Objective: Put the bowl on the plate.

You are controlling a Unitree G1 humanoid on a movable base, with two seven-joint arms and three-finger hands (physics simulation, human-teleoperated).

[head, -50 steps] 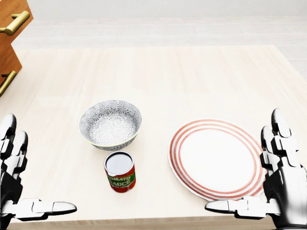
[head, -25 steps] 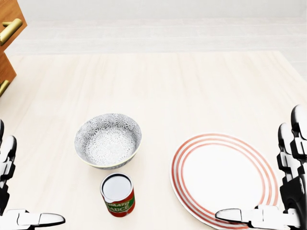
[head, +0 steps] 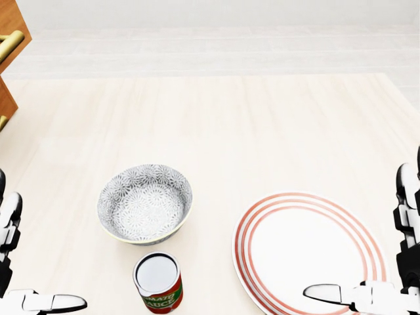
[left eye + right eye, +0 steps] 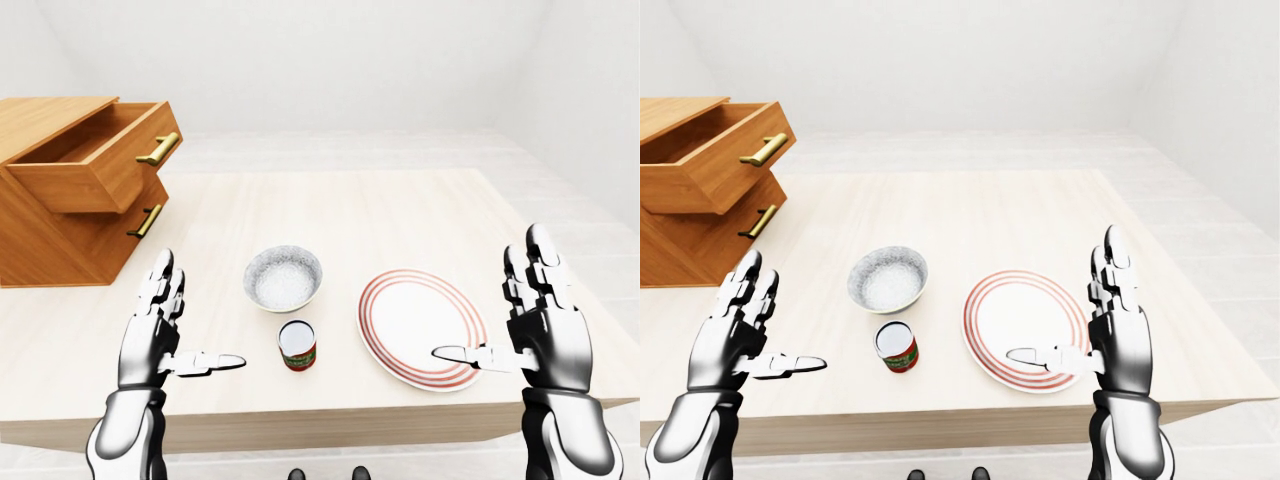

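Both my hands are up off the table (image 3: 262,118), palms turned toward each other. My left hand (image 4: 150,340) is spread wide, fingers (image 4: 162,285) pointing away from me and thumb sticking out toward the right; it holds nothing. My right hand (image 4: 545,335) mirrors it, equally spread and equally bare, with its thumb (image 4: 455,353) reaching left over the near rim of the plate (image 3: 308,252). I cannot tell whether the thumb touches the rim.

The bowl (image 3: 145,203) sits between my hands, nearer the left one, to its right and a little beyond its fingertips. It stands upright on the table with its mouth facing up. Inside I see only its grey-and-white floral pattern. It is round, so it has no long axis to speak of.

The plate, white with red rings, lies flat just left of my right hand, apart from the bowl, its face bare.

A tomato sauce can (image 3: 158,282) stands upright just on my side of the bowl, closed top up and long axis vertical.

Beyond my left hand and off to its left stands a wooden drawer chest (image 4: 60,230) with brass handles. Its top drawer (image 4: 95,165) is pulled out, and the part of its inside I can see is bare wood.
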